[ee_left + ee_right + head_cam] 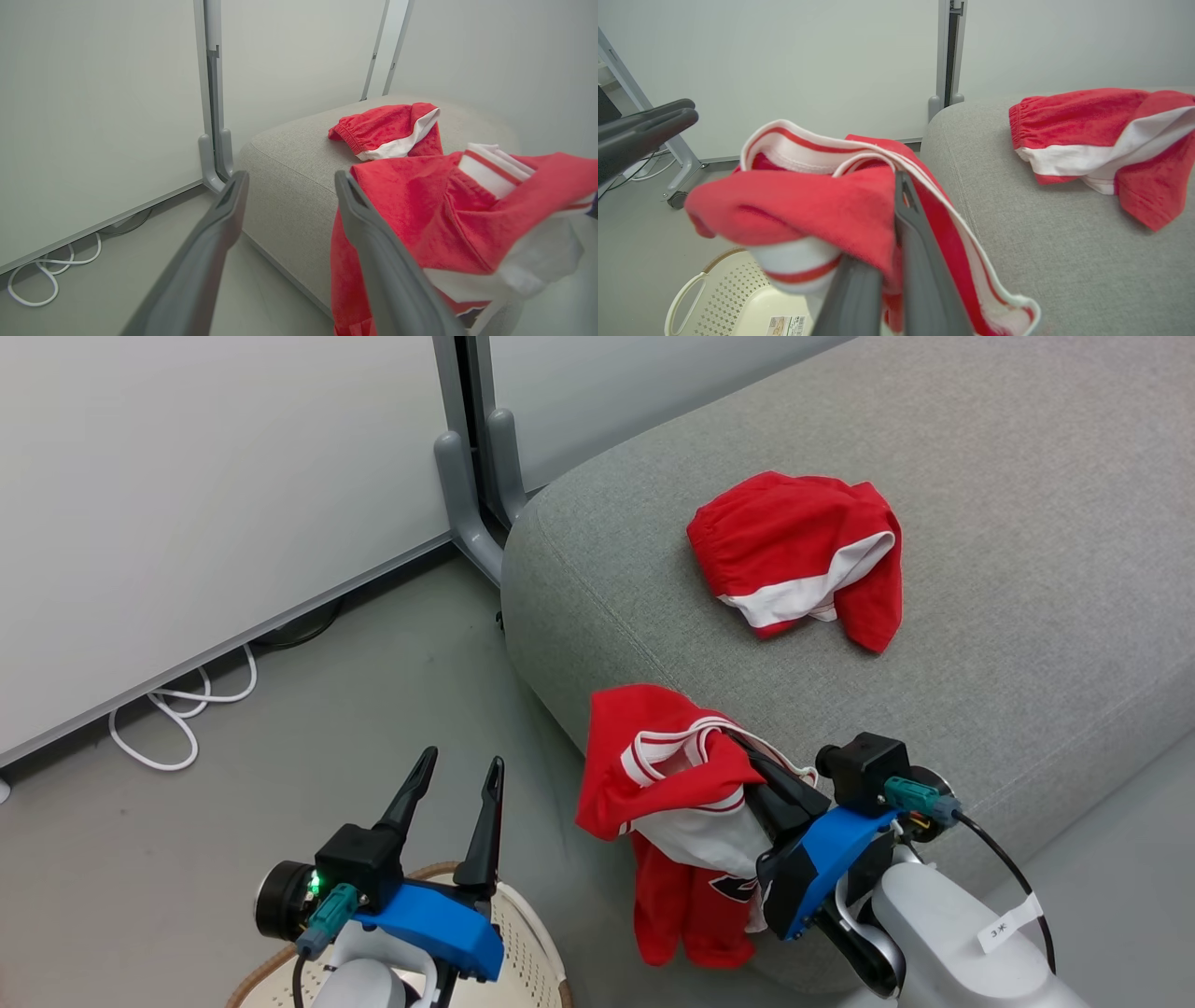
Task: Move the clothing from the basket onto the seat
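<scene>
The right gripper (761,775), pinching the jersey (672,775) by its collar, held it hanging against the near edge of the seat (980,691), with the cushion top and the shorts (794,551) just beyond, while the left gripper (462,775) stood spread and empty above the basket (532,943).

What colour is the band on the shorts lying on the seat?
White, running across the red shorts; it shows best in the right wrist view.

The space is closed off by pale partition panels (187,476), joined at a grey upright post (446,383) (curved feet at its base). A white cable (173,707) is seen looped on the plain grey floor (355,709) below the panel edge.
</scene>
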